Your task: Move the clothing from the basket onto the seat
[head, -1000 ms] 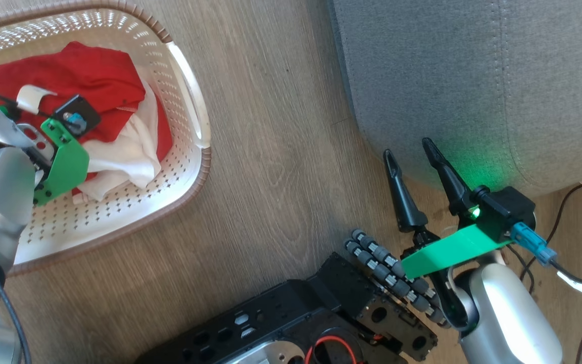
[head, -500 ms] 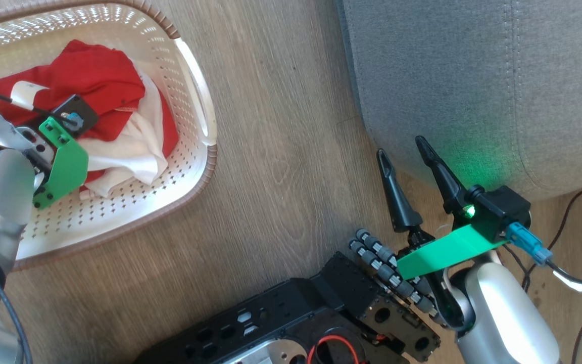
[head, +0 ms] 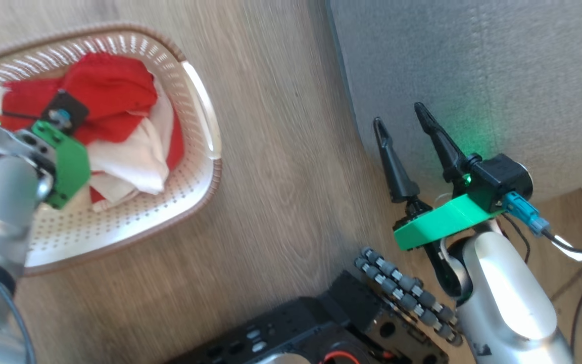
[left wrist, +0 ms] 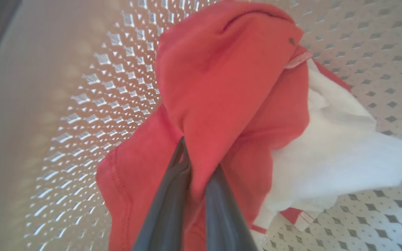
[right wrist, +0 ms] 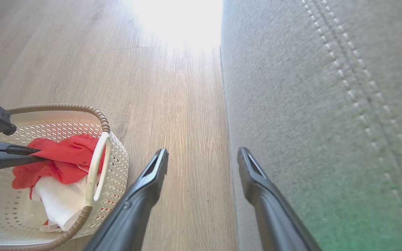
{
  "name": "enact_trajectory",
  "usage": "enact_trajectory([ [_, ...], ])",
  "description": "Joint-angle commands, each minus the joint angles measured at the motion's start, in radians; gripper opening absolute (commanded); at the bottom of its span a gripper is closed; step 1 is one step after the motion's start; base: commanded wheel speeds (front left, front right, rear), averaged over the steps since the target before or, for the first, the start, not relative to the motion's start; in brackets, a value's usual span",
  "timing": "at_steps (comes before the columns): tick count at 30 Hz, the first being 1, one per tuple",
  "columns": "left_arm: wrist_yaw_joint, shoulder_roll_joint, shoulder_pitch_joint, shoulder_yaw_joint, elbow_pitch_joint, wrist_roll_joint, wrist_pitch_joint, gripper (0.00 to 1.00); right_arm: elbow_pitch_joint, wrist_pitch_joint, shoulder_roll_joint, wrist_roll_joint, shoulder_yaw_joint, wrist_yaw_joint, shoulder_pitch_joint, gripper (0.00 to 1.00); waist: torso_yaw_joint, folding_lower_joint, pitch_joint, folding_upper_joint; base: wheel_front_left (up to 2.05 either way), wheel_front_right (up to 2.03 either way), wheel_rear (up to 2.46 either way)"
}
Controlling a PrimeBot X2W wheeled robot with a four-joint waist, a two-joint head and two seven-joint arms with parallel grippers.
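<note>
The clothing (head: 114,93), a red garment over a white one, lies heaped in the cream basket (head: 213,177) on the floor at the left. Inside the basket, my left gripper (left wrist: 199,164) is shut on a fold of the red clothing (left wrist: 229,80), which bunches up between its two dark fingers. The right wrist view shows the same grip from the side, with the left gripper (right wrist: 42,156) above the basket (right wrist: 65,106). My right gripper (head: 399,116) stands open and holds nothing beside the front edge of the grey seat (head: 473,60), fingers pointing along the floor.
Wooden floor (head: 281,151) lies between the basket and the seat. My dark wheeled base (head: 346,323) fills the bottom middle. Cables (head: 574,253) trail on the floor at the lower right, by the seat's corner.
My left gripper has shut on the red garment and the cloth has bunched up at its fingers. The head camera has shifted, and the right gripper stays open by the seat.
</note>
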Motion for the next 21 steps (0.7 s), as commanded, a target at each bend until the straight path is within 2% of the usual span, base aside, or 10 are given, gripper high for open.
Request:
enact_trajectory([
  [1,0.011,0.007,0.053,0.026,-0.012,-0.017,-0.02,0.0,-0.004,-0.009,-0.012,-0.015,0.006,0.0,0.04,1.0,0.041,-0.0001,-0.072,0.0,0.0,0.0,0.0],
  [5,0.023,-0.032,0.102,0.046,-0.049,-0.054,-0.029,0.0,0.024,-0.009,-0.012,-0.048,-0.019,0.0,0.04,1.0,0.088,-0.0001,-0.164,0.0,0.0,0.0,0.0],
  [8,0.034,-0.052,0.149,0.066,-0.134,-0.084,-0.029,0.0,0.044,-0.009,-0.012,-0.069,-0.039,0.0,0.045,1.0,0.125,-0.0001,-0.234,0.0,0.0,0.0,0.0],
  [21,0.077,-0.094,0.366,0.178,-0.46,-0.162,-0.03,0.0,0.119,-0.009,-0.012,-0.134,-0.076,0.0,0.082,1.0,0.237,-0.0001,-0.467,0.0,0.0,0.0,0.0],
])
